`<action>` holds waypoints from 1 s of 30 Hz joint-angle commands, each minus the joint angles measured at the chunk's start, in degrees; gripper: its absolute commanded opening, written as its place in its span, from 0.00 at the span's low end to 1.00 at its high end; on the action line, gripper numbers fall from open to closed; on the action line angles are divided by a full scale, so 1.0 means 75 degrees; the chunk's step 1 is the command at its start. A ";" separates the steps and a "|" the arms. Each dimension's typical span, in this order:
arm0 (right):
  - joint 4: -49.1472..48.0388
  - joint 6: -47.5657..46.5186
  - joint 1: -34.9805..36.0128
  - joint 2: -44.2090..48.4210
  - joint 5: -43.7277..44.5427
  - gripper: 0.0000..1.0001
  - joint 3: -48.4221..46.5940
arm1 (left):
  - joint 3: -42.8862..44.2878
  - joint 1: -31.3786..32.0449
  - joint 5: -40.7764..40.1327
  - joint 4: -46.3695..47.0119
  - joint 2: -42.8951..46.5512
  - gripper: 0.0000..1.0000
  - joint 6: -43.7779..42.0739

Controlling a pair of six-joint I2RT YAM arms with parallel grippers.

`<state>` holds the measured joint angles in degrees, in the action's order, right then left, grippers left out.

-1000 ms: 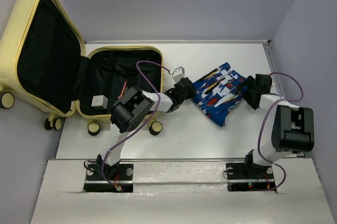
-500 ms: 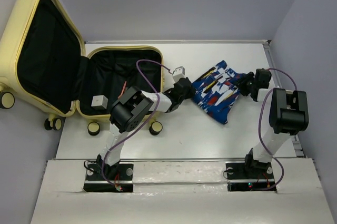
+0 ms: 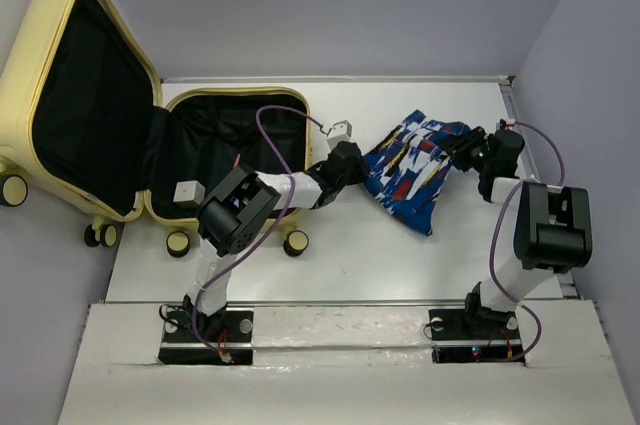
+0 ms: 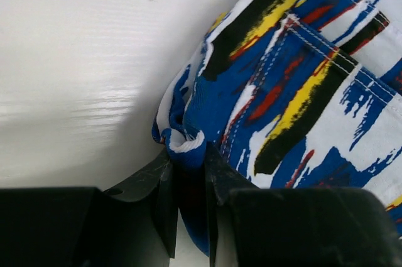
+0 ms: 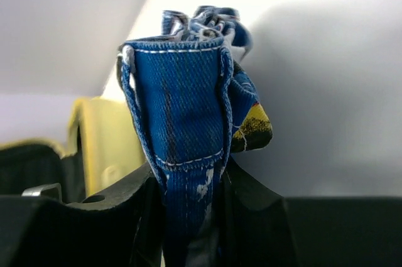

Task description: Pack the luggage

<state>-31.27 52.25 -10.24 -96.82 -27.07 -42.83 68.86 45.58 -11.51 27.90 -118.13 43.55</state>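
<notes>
The pale yellow luggage (image 3: 80,15) lies open at the far left, its black-lined lid raised and its base (image 3: 225,140) flat on the table. A blue patterned cloth (image 3: 415,165) hangs bunched between both arms, right of the luggage. My left gripper (image 3: 352,160) is shut on the cloth's left edge (image 4: 188,147). My right gripper (image 3: 468,147) is shut on the cloth's right edge (image 5: 188,129), which stands up in a fold between its fingers. The luggage's yellow shell (image 5: 103,147) shows behind that fold.
A small grey box (image 3: 186,192) rests inside the luggage base, near its front rim. Caster wheels (image 3: 296,242) stick out at the luggage's near side. Grey walls close in the white table (image 3: 350,265) at the back and right.
My right gripper moved left onto the cloth's right edge and shut on it. The cloth has bunched up and lifted on that side. The left arm shifted slightly.
</notes>
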 commanded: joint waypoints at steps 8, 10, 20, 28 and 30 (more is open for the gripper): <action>0.0723 -0.0064 0.1422 0.1718 -0.1196 0.07 -0.2068 | 0.1131 -0.0709 0.0632 -0.0707 0.2834 0.06 -0.0662; 0.0968 -0.0111 0.1879 0.1554 -0.1009 0.07 -0.2607 | 0.0991 -0.1188 0.0469 -0.0965 0.3291 0.06 -0.0732; 0.1567 0.0205 0.4692 -0.1549 -0.0633 0.07 -0.6791 | -0.1223 -0.3884 -0.0866 -0.3144 0.7345 0.06 -0.1060; 0.6217 -0.2008 0.6087 -0.5648 0.0046 1.00 -1.2585 | -0.1154 -0.4859 -0.1584 -0.5394 0.8821 0.99 -0.1869; 0.6523 -0.2255 0.6088 -0.5945 0.0082 1.00 -1.3038 | -0.1107 -0.4836 -0.1431 -0.5606 0.9279 0.99 -0.1928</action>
<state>2.46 44.03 35.27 -137.21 -27.97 -129.32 58.52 8.97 -20.62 -8.40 -54.92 33.01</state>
